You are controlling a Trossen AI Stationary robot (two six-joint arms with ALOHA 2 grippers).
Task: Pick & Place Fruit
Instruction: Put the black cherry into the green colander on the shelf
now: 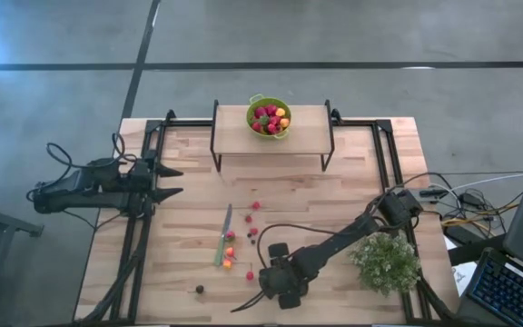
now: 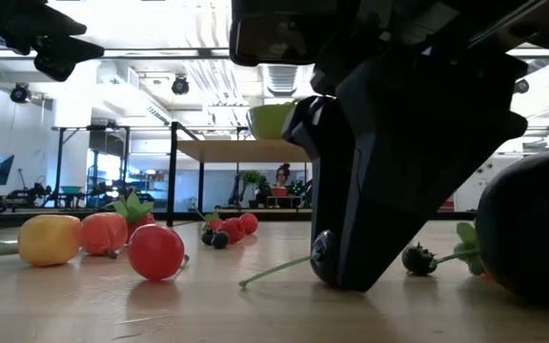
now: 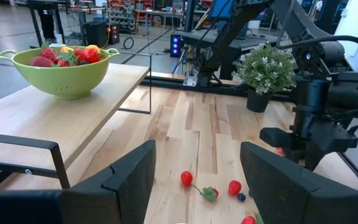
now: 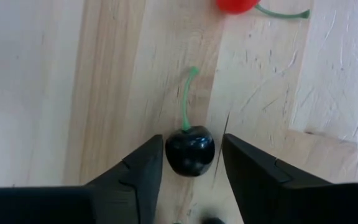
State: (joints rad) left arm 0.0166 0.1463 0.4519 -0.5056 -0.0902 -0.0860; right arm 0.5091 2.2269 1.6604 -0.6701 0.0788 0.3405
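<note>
Straddling a dark cherry (image 4: pixel 190 151), stem pointing away, the right claw (image 4: pixel 190 163) stands apart.

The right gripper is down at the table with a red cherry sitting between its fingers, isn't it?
Not quite: the cherry between the fingers of the right gripper is black with a green stem, not red. The right wrist view shows it; a red fruit lies farther off. The gripper is indeed down at the table.
</note>
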